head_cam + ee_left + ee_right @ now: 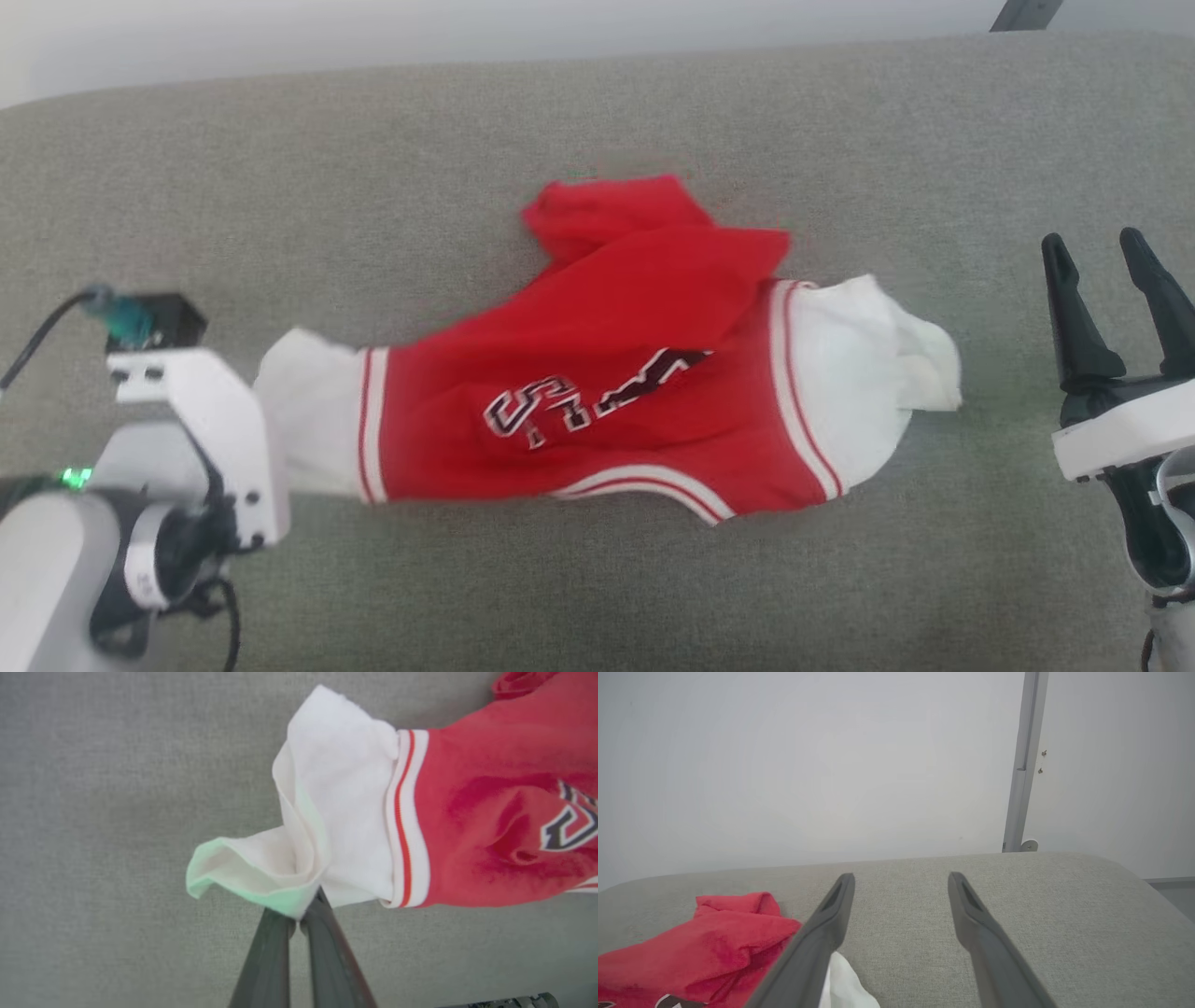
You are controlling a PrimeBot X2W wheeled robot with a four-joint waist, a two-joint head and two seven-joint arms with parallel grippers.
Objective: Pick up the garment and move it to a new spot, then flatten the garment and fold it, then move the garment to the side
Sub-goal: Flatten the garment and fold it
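Left gripper [298,917] pinches the garment [597,373] by a white sleeve.
Fingers closed on the cloth — the right gripper [1092,239] stands spread and empty, near the other sleeve.

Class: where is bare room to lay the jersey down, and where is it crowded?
Bare: grey surface beyond the garment and in front of it. Crowded: left gripper pinching one sleeve, open right gripper beside the other.
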